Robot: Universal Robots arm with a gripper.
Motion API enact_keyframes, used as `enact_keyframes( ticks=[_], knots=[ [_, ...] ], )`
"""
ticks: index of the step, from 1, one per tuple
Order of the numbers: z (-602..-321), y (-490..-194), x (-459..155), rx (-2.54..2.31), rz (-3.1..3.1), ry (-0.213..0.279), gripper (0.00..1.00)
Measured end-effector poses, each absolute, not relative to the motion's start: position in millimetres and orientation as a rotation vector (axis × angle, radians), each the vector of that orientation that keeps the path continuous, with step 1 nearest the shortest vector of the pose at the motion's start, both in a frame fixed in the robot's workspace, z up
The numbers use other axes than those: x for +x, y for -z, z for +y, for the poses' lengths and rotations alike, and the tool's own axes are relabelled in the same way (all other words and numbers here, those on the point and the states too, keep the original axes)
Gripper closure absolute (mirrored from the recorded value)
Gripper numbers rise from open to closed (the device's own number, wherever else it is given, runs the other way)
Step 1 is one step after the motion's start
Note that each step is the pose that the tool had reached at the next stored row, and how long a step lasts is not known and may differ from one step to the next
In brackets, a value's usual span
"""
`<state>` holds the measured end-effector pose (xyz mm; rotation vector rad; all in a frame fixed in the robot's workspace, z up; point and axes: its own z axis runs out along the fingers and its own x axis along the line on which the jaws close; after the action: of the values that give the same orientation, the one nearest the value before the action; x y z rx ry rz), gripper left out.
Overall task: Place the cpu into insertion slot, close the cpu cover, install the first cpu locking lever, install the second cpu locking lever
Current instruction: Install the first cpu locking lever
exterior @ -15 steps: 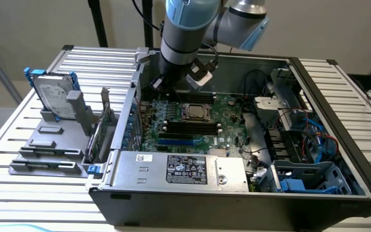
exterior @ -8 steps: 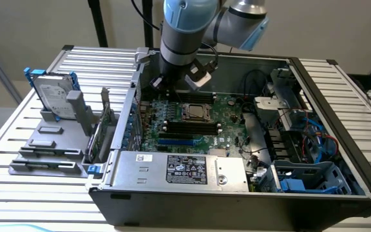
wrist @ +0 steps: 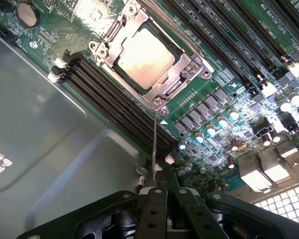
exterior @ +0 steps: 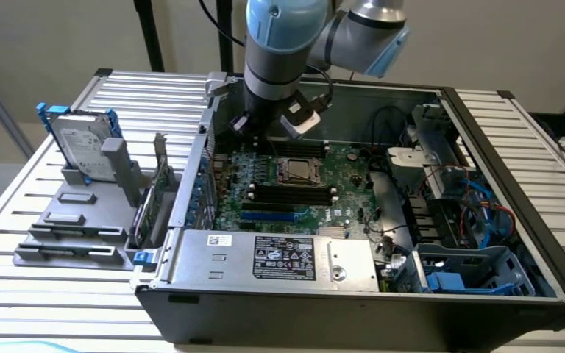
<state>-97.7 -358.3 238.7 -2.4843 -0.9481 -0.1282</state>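
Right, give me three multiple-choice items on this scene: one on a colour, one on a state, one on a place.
1. The board is: A red, B green, C white.
2. The gripper is: A wide open, B shut on nothing, C shut on the lever.
3. The cpu sits: A in the gripper, B loose on the board, C in the cover's window.

Answers:
1. B, its surface is green.
2. C, the lever's end runs into the closed fingertips.
3. C, the cover's frame lies round it.
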Motion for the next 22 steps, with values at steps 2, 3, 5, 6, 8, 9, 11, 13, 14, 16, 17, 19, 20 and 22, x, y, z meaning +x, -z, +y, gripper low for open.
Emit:
enact_keyframes(
  ticks=[2, 3, 5, 6, 8, 9, 11, 13, 14, 16, 17, 19, 20, 22],
  knots=[
    [-358, -238, -97, -2.486, -0.938, 0.132, 0.89],
    [-358, -239, -96, -2.486, -0.934, 0.134, 0.89],
    [-358, -239, -92, -2.486, -0.928, 0.136, 0.89],
    [-358, -239, -90, -2.485, -0.926, 0.137, 0.89],
    [-357, -239, -85, -2.484, -0.924, 0.138, 0.89],
    [-357, -238, -82, -2.483, -0.923, 0.139, 0.89],
    [-357, -238, -72, -2.483, -0.923, 0.139, 0.89],
    [-356, -238, -63, -2.483, -0.923, 0.139, 0.89],
    [-356, -238, -59, -2.483, -0.923, 0.139, 0.89],
    [-356, -238, -50, -2.483, -0.923, 0.138, 0.89],
    [-356, -238, -48, -2.483, -0.923, 0.137, 0.89],
    [-356, -238, -48, -2.483, -0.923, 0.137, 0.89],
    [-356, -238, -48, -2.483, -0.923, 0.137, 0.89],
    [-356, -238, -48, -2.483, -0.923, 0.138, 0.89]
  ],
)
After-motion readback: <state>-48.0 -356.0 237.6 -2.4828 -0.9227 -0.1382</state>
